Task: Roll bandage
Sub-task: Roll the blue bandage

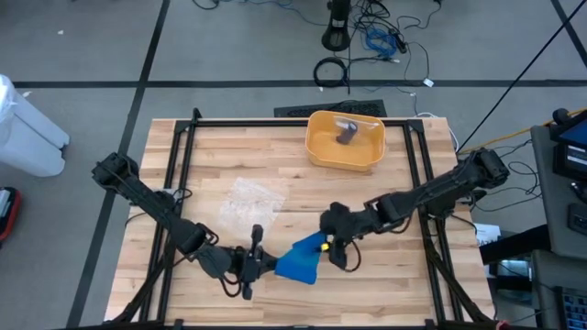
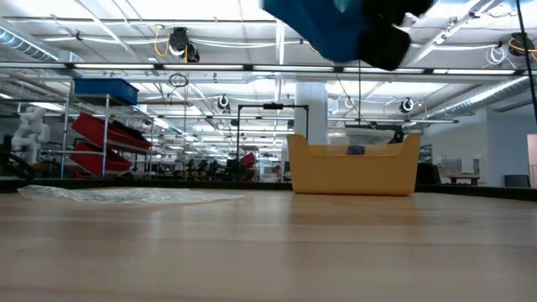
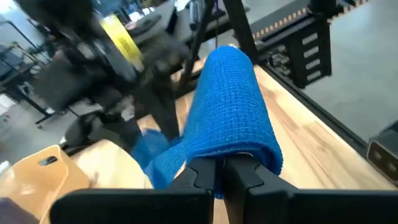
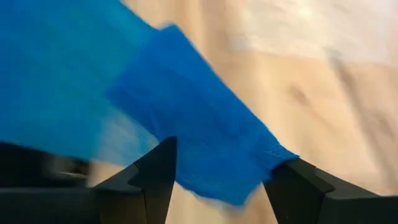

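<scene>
Bandage (image 1: 298,261), a blue woven strip, hung in the air above the near middle of the wooden table (image 1: 275,165), stretched between the two arms and clear of the boards. The left gripper (image 1: 249,264) came in from the near left with its fingers (image 3: 205,180) pressed together on one end of the strip, which lay partly wrapped into a loose tube just beyond them. The right gripper (image 1: 332,249) reached in from the right, its jaws standing wide apart, with the free tail of cloth lying between them and not pinched by either finger (the wrist camera showed the cloth passing through the gap). A yellow part showed at that gripper beside the cloth.

Judging by the open weave and the way it sagged and folded, the strip looked very light, soft and limp, with a slightly grippy surface; it would likely crumple or unwind if released, and carried no risk of breaking. A sensible hold seemed to be across the full width near the loose end, flat between the pads, so that tension kept the roll tight.

A yellow bin (image 1: 345,141) with a dark object inside stood at the far side, and a clear plastic bag (image 1: 246,200) lay left of centre.
</scene>
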### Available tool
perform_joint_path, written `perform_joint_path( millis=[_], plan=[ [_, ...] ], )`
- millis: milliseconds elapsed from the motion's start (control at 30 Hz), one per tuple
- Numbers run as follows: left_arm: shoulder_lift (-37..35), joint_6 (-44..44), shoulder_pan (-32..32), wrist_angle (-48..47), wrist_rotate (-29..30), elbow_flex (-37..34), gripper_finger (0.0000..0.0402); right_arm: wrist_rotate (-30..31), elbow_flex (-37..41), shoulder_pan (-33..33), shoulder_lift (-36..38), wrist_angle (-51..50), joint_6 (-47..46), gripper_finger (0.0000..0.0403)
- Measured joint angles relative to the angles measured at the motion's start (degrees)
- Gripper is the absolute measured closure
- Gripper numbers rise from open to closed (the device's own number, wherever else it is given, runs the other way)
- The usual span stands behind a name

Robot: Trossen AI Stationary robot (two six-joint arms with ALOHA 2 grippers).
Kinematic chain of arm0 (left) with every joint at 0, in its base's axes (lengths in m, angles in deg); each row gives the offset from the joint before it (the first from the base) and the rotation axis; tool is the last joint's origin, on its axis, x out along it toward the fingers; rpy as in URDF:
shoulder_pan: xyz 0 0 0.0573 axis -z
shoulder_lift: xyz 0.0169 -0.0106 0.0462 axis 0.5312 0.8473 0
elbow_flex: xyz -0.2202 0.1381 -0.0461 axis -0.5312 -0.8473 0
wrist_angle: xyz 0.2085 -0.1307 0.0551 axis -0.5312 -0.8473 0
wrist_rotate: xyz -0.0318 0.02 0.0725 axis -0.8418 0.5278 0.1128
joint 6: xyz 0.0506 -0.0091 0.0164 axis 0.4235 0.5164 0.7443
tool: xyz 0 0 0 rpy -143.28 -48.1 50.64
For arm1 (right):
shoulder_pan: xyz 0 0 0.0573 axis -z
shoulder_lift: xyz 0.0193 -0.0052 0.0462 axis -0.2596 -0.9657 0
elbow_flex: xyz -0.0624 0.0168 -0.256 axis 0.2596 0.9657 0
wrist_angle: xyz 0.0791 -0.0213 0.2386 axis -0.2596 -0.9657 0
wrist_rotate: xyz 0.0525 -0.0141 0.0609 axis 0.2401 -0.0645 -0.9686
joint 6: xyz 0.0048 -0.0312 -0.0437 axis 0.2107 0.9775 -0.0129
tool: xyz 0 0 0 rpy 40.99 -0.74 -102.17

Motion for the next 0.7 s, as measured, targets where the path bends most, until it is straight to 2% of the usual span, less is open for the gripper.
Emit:
perform_joint_path(
  millis=[133, 200, 433, 567, 700],
  plan=[
    [0.03, 0.12, 0.8, 3.86, 4.22, -0.02, 0.0392, 13.87, 2.41, -1.87, 0.06, -6.22, -4.15, 0.0192],
    [-0.11, 0.12, 1.05, 4.95, 5.45, 0.0, 0.0394, 15.29, 3.95, -2.69, -0.22, -7.09, -4.1, 0.0192],
    [-0.04, -0.09, 1.06, 6.44, 5.43, 0.0, 0.0394, 16.08, 9.37, -7.67, -0.13, 0.87, -4.86, 0.0193],
    [-0.04, -3.54, 0.84, 7.62, 5.49, 0.0, 0.0394, 22.15, 10.61, -11.21, -0.07, 4.84, -4.12, 0.0193],
    [-0.02, -6.07, 0.61, 7.4, 7.35, 0.0, 0.0394, 29.52, 10.51, -14.95, -0.04, 10.19, 2.39, 0.0193]
  ],
)
